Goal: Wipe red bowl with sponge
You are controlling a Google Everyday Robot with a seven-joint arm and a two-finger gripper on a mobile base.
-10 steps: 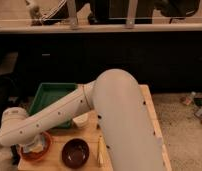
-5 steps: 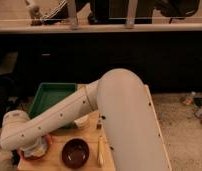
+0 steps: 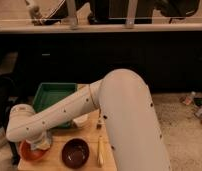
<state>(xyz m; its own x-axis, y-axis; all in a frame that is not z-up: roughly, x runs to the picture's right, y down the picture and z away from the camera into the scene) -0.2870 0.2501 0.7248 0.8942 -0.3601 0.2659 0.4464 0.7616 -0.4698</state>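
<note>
the pincer (image 3: 38, 145) sits over the red bowl (image 3: 29, 151), whether it holds anything can't be told; dark bowl (image 3: 75, 152) beside, green tray (image 3: 53, 95) behind on the worktop (image 3: 108, 160).

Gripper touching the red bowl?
Cannot tell. In the camera view the gripper sits over the red bowl, but the arm hides any contact.

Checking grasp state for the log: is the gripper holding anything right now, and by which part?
Cannot tell. The gripper is down over the red bowl at the table's near left corner, hidden by the arm's wrist, so any grasp is out of view.
</note>
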